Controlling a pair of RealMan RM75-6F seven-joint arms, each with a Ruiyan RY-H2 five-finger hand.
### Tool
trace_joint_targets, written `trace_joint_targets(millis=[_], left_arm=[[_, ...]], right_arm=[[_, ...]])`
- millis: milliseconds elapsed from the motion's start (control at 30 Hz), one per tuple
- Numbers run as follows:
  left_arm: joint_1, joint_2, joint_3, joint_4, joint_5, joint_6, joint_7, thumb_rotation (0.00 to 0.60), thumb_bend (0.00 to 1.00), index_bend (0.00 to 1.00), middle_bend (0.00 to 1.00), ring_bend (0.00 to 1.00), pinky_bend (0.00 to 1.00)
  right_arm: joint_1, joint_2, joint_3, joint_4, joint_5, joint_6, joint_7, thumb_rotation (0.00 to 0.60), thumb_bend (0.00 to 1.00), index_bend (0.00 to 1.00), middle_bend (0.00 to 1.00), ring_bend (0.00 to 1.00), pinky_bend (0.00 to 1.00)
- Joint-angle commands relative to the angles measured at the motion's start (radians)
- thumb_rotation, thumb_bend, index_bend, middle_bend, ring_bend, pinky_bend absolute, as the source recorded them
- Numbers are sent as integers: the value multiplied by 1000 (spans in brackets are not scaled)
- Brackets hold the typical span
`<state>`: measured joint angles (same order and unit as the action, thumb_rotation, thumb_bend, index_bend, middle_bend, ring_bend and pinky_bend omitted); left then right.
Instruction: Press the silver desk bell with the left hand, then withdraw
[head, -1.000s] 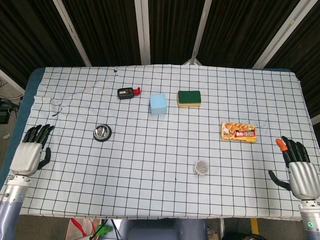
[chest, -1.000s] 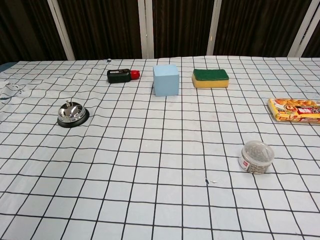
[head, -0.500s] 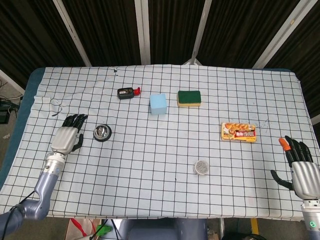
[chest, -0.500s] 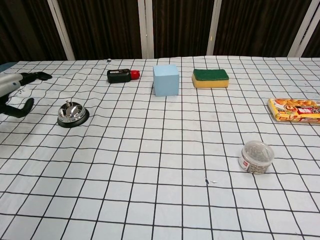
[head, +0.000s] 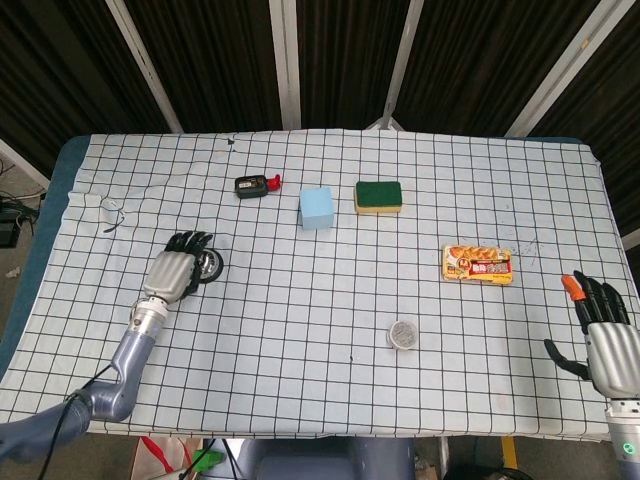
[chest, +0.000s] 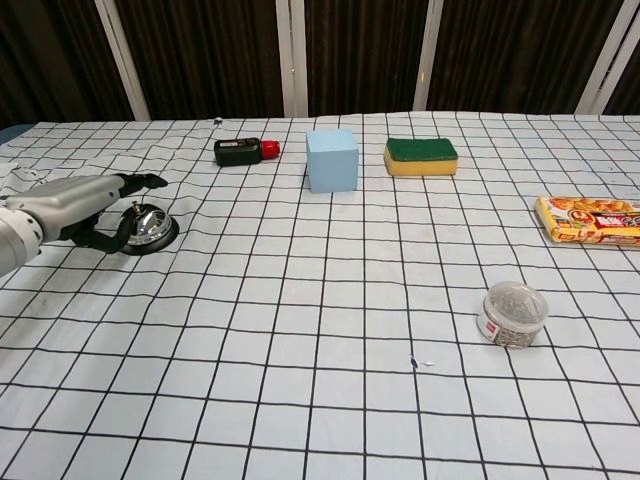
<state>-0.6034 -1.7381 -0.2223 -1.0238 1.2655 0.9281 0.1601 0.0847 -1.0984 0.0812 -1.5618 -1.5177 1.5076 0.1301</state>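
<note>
At the frame's left, the left hand (head: 176, 268) reaches out flat, fingers (chest: 143, 182) extended and slightly apart above the silver desk bell (chest: 146, 228), which sits partly under them. At lower right, the right hand (head: 604, 335) rests spread, empty.

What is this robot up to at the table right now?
It is going for the silver desk bell on the checked cloth. Its left hand is at the bell's left side, partly covering it; whether it is pressing yet, I cannot tell. The right hand sits open at the table's far right edge, holding nothing.
</note>
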Motion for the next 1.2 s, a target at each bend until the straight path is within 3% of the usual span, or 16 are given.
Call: trace_joint_targets(millis=[33, 300, 467, 567, 733, 833, 933, 1067, 1200], left_arm=[[-11, -15, 10, 11, 2, -7, 11, 600, 880, 27, 37, 0, 0], [-18, -25, 33, 16, -10, -22, 58, 600, 880, 26, 37, 0, 0], [-16, 5, 25, -38, -12, 14, 95, 600, 880, 23, 37, 0, 0], [0, 57, 2, -137, 9, 101, 114, 600, 880, 22, 37, 0, 0], [92, 190, -29, -389, 72, 342, 138, 600, 879, 22, 34, 0, 0], [186, 321, -3, -583, 73, 449, 208, 600, 878, 22, 34, 0, 0], [260, 408, 34, -696, 67, 516, 257, 600, 878, 22, 34, 0, 0], [377, 505, 121, -745, 83, 592, 211, 600, 876, 22, 33, 0, 0], [460, 546, 166, -726, 111, 667, 124, 600, 874, 22, 34, 0, 0]], right_arm=[[-1, 2, 0, 1, 0, 2, 4, 600, 305, 82, 6, 35, 0], [-6, 6, 1, 0, -5, 14, 16, 600, 305, 82, 6, 35, 0], [-6, 7, 0, 1, -8, 14, 19, 600, 305, 82, 6, 35, 0], [-6, 8, 0, 1, -9, 13, 19, 600, 304, 82, 6, 35, 0], [-6, 8, -1, -1, -12, 14, 20, 600, 305, 82, 6, 35, 0], [-5, 8, -3, -2, -15, 13, 19, 600, 305, 82, 6, 35, 0], [-4, 7, -5, -6, -21, 13, 15, 600, 304, 82, 6, 35, 0], [-4, 6, -5, -11, -20, 13, 11, 600, 305, 82, 7, 35, 0], [-3, 5, -8, -16, -24, 10, 0, 600, 305, 82, 7, 35, 0]])
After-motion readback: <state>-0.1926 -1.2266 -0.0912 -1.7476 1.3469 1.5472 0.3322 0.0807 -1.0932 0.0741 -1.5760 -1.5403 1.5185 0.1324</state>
